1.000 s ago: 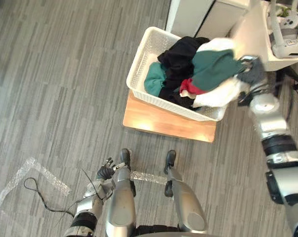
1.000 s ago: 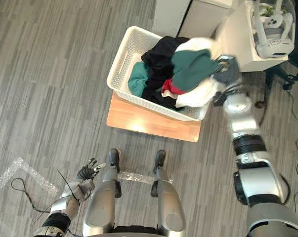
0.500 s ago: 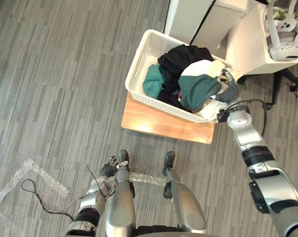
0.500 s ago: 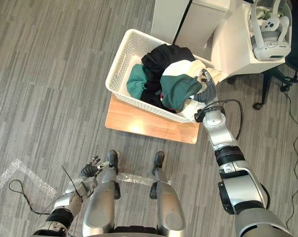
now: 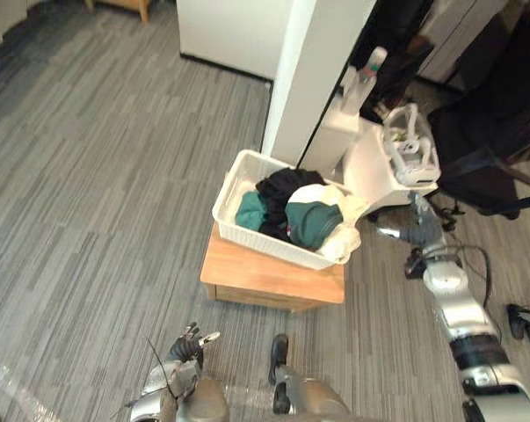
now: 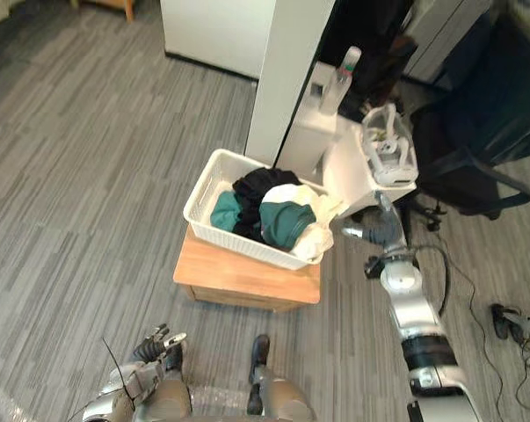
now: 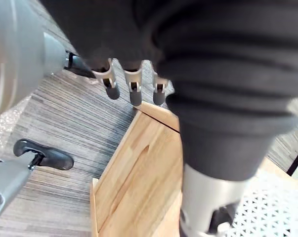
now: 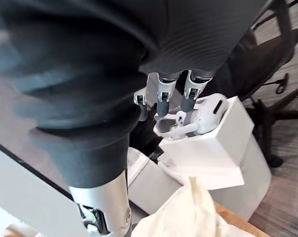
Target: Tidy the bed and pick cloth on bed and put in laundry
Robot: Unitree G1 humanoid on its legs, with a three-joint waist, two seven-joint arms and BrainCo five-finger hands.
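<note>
A white laundry basket (image 5: pixel 232 189) stands on a low wooden stand (image 5: pixel 269 280). It is heaped with black cloth (image 5: pixel 282 186), teal cloth (image 5: pixel 310 220) and a cream cloth (image 5: pixel 345 243) that spills over its right corner. My right hand (image 5: pixel 419 225) hovers to the right of the basket, apart from it, fingers (image 8: pixel 162 97) straight and empty. The cream cloth (image 8: pixel 188 217) also shows in the right wrist view. My left hand (image 5: pixel 186 345) hangs low near the floor in front of the stand, with relaxed fingers (image 7: pixel 134 93) holding nothing.
A white cabinet (image 5: pixel 310 70) rises just behind the basket. A white box with a headset on it (image 5: pixel 403 156) stands right of the basket, close to my right hand. A dark office chair (image 5: pixel 493 132) is at the far right. Grey plank floor (image 5: pixel 89 176) lies open to the left.
My right hand has let go of the teal and cream clothes, which now lie in the basket, and has drawn back to the right. The camera has tilted up, so the whole picture has shifted.
</note>
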